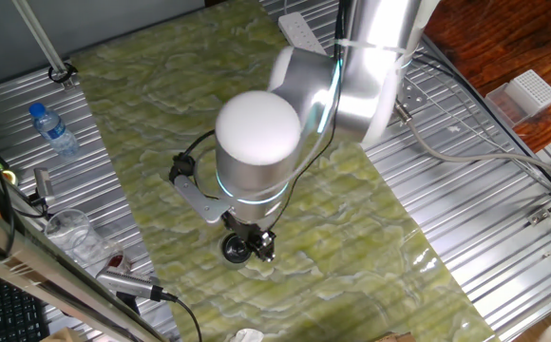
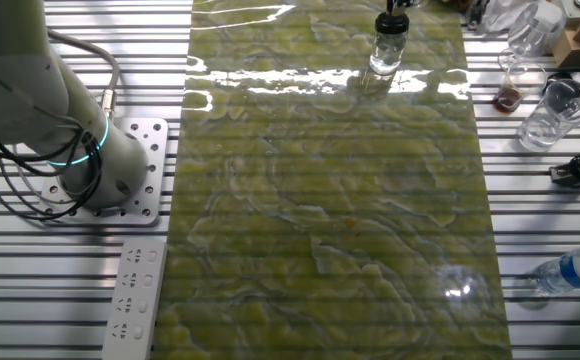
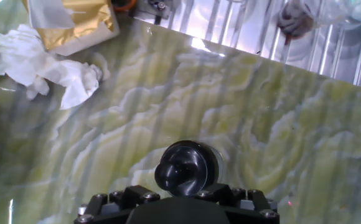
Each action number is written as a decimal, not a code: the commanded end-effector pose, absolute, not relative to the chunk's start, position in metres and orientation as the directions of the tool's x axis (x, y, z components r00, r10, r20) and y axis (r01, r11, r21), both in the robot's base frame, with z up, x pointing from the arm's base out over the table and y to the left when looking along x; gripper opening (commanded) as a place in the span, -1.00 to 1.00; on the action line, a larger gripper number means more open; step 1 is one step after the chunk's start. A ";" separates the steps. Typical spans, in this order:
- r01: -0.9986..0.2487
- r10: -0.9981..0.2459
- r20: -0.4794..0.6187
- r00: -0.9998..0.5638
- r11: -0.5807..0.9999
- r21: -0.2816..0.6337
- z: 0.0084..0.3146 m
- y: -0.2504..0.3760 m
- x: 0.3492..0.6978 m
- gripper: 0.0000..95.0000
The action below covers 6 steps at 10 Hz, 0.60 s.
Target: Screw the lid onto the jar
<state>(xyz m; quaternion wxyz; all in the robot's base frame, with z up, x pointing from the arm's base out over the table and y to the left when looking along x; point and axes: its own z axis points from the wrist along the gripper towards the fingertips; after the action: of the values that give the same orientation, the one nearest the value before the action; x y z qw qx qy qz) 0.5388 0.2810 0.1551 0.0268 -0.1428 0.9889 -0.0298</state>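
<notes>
The jar [image 2: 387, 55] stands upright on the green marbled mat [image 2: 330, 220] near its far edge. Its body is pale and see-through. The black lid [image 2: 390, 23] sits on top of it. In the hand view the lid [image 3: 184, 168] shows from above, round and glossy, with the jar's clear rim [image 3: 216, 163] around it. In one fixed view the lid [image 1: 233, 249] lies just left of my gripper [image 1: 259, 245]. The gripper hangs right over the jar, and its fingertips are hidden behind the hand's black body [image 3: 180, 208]. I cannot tell whether they touch the lid.
A blue-capped water bottle [image 2: 578, 268] and a clear plastic cup [image 2: 555, 108] lie on the metal slats beside the mat. A white power strip [image 2: 135, 290] sits near the arm's base. Crumpled tissue [image 3: 50, 62] and a gold-foil box [image 3: 75, 18] lie beyond the jar.
</notes>
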 end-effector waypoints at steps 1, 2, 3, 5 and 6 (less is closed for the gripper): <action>-0.285 -0.292 -0.060 -0.955 0.953 -0.099 0.152 0.283 0.537 0.60; -0.284 -0.293 -0.068 -0.954 0.952 -0.118 0.149 0.284 0.537 0.60; -0.288 -0.298 -0.068 -0.952 0.949 -0.126 0.145 0.284 0.538 0.20; -0.296 -0.310 -0.074 -0.948 0.943 -0.153 0.144 0.284 0.539 0.20; -0.298 -0.313 -0.073 -0.947 0.940 -0.166 0.144 0.286 0.541 0.20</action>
<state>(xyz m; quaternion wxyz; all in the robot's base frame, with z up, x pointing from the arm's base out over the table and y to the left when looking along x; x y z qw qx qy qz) 0.5417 0.2858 0.1442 0.0510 -0.1543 0.9838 -0.0755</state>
